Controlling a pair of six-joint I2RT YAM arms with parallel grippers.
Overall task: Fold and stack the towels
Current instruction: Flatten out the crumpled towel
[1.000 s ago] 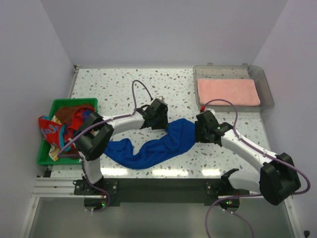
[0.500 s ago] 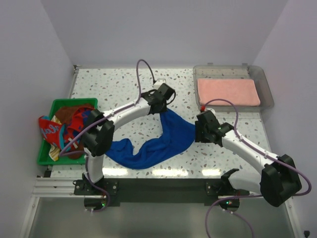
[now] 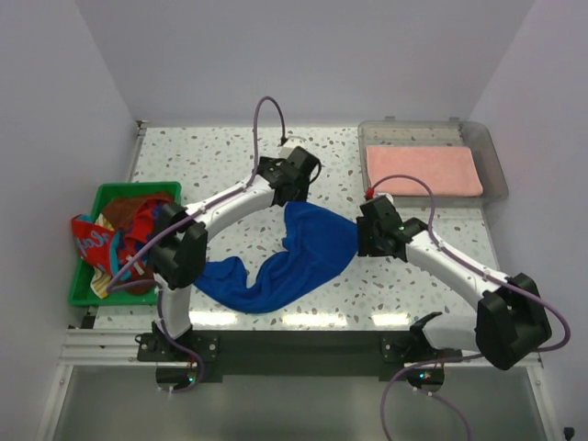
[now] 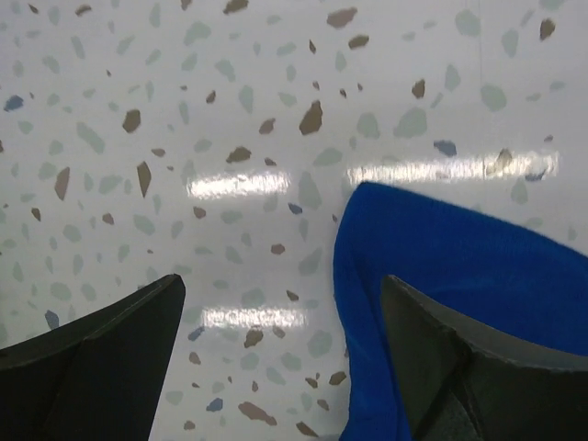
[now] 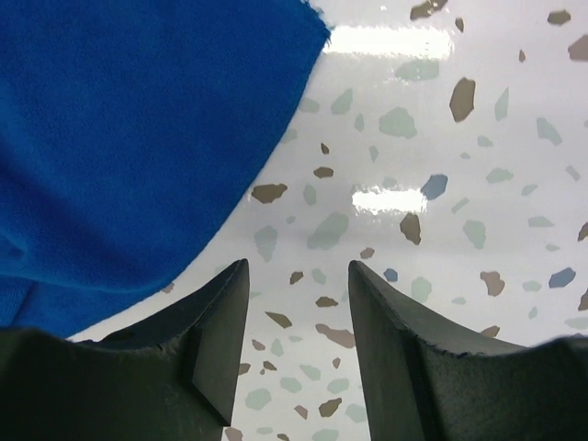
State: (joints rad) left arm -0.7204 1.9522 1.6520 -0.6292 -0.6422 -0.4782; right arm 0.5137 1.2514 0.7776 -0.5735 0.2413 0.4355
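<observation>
A: Since a sec ago, the far corner of the plain royal-blue cloth towel [image 3: 294,257] has been dragged up the speckled bench [image 3: 202,165] & let go. The left end effector [image 4: 283,287] is seen wide open, nothing held.
B: And the right end effector [image 5: 297,266]?
A: Part open, empty. Bare bench is seen betw. its fingers, towel edge just beside. The towel is left crumpled mid-bench, unfolded.
B: Handling?
A: Judged soft, light, limp. Corners should be pinched at the hem so it can be pulled flat.

A crumpled blue towel [image 3: 294,257] lies on the speckled table [image 3: 211,156], the left gripper [image 3: 290,188] at its far corner, the right gripper [image 3: 366,237] at its right edge; a pink towel [image 3: 423,170] sits folded in a clear tray [image 3: 491,161].
</observation>
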